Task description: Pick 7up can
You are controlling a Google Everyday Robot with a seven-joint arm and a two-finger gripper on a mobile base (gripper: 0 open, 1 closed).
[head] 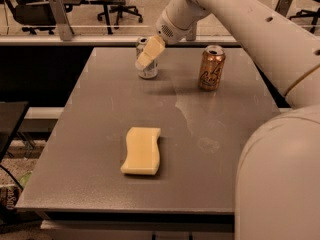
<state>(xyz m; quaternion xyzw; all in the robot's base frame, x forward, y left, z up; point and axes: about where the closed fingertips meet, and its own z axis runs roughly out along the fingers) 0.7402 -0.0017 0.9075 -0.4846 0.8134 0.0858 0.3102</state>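
The 7up can (149, 72), pale silvery-white with a silver top, stands upright at the far left of the grey table (100, 119). My gripper (149, 53) reaches in from the upper right on the white arm (240, 19). It sits right at the can's upper part and covers most of it in the camera view. Only the can's lower body and a bit of its top rim show. I cannot tell whether the gripper touches the can.
A copper-orange can (210, 68) with script lettering stands upright at the far right of the table. A yellow sponge (142, 150) lies near the table's middle front. Office chairs and a glass partition are behind the table.
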